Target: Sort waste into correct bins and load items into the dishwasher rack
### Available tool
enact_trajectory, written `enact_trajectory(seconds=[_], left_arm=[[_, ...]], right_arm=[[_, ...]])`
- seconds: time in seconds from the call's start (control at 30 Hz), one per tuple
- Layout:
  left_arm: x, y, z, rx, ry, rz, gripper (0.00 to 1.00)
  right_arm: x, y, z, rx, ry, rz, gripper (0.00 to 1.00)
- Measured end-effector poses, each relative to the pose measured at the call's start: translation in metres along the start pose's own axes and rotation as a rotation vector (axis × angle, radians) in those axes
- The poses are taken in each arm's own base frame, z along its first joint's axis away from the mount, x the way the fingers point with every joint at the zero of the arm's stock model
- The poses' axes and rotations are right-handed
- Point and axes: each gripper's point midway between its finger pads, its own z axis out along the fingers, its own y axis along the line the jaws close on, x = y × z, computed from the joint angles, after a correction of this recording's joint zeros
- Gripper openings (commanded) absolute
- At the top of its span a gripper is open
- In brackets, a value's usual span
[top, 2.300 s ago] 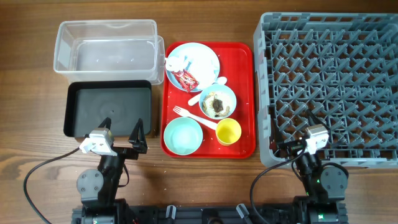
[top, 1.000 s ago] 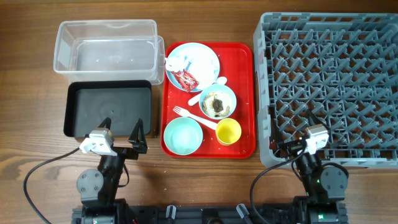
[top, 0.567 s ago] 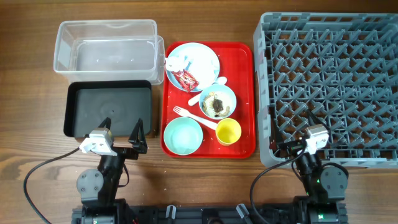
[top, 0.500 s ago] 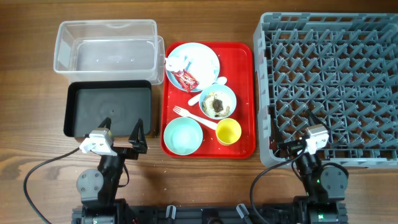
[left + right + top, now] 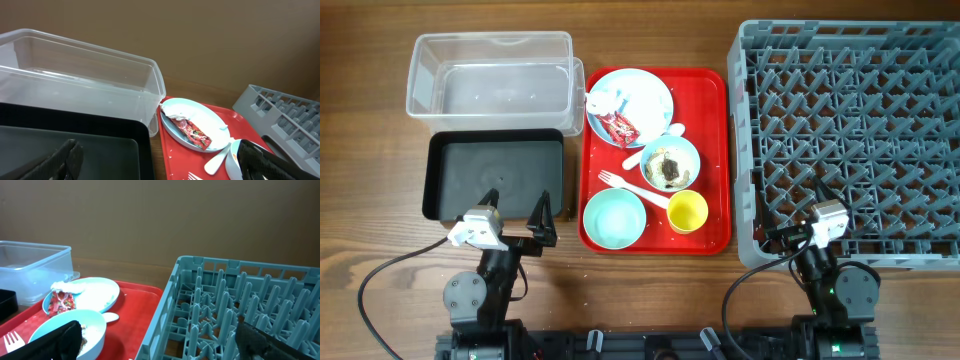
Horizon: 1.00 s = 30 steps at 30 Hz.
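On the red tray sit a pale blue plate with a white napkin and a red wrapper, a pale blue bowl of food scraps, a mint-green bowl, a yellow cup, a white fork and a spoon. The clear bin and black bin are at the left, the grey rack at the right. My left gripper is open over the black bin's near edge. My right gripper is open at the rack's near left corner. Both are empty.
The wrapper on the plate, the clear bin and black bin show in the left wrist view. The rack, plate and scrap bowl show in the right wrist view. Bare wooden table lies around the arms.
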Motion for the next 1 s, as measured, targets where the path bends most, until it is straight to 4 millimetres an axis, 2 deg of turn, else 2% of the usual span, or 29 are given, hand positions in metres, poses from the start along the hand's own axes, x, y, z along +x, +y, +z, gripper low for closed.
enact_trajectory(seconds=[1.0], left_arm=[[-0.0021, 0.0052, -0.0001, -0.030, -0.011, 0.005, 1.00]], right_arm=[[-0.0041, 0.0017, 0.0000, -0.010, -0.017, 0.004, 1.00]])
